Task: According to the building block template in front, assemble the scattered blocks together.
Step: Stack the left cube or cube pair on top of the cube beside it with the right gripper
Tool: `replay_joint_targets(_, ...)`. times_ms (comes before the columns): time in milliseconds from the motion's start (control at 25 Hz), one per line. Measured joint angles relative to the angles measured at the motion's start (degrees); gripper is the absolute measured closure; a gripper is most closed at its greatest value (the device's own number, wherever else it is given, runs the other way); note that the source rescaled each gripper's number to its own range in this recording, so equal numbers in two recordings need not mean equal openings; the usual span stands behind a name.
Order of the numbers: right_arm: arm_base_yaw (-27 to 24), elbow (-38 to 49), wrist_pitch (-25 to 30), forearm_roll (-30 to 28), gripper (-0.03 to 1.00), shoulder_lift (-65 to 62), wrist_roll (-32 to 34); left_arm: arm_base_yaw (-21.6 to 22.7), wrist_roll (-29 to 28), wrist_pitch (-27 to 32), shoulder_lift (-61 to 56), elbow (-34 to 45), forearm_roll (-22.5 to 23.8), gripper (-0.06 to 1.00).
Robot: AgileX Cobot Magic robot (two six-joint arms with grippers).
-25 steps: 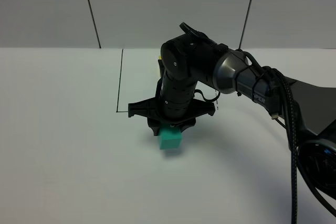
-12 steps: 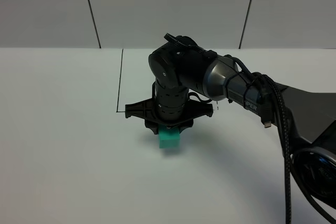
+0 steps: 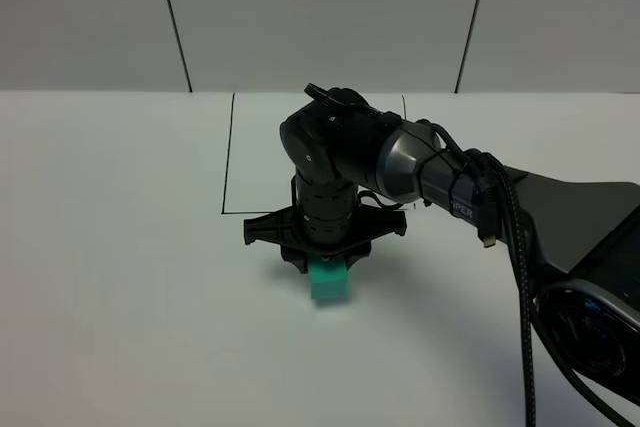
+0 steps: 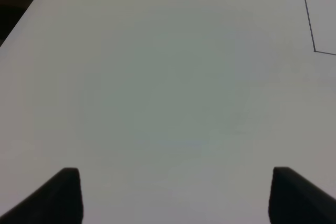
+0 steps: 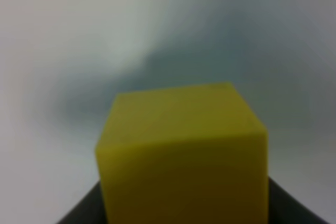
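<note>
**Gripping the yellow cube together with the teal one**

Looking at the high camera, you only got the right arm [image 3: 400, 162] bent down over the teal cube [image 3: 329, 280], which it held above the white table [image 3: 120, 247] just in front of the black drawn rectangle [image 3: 228, 157]. The right gripper [image 3: 322, 259] hid whatever else it carried. The right wrist view filled that in: a yellow cube [image 5: 181, 150], blurry and close, clamped between the closed jaws. The arm blocked most of the framed area, so no template was visible. The left gripper [image 4: 173, 198] showed only in its own camera, jaws spread wide apart with nothing between them, over bare table with a corner of the black line.
</note>
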Motion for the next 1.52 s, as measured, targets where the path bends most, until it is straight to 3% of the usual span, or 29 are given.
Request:
replay_joint_targets(360,-1.1,6.7,-7.2,0.2,0.8,0.2,0.3,0.0,0.0,0.0,0.0,0.0,0.0,0.34)
replay_joint_targets(640,-2.6,6.8,-8.3,0.6,0.8,0.2,-3.3,0.0,0.0,0.0,0.0,0.0,0.0,0.34)
replay_joint_targets(1520,-3.0,6.8,-10.8,1.2,0.8,0.2,-3.6,0.0,0.0,0.0,0.0,0.0,0.0,0.34)
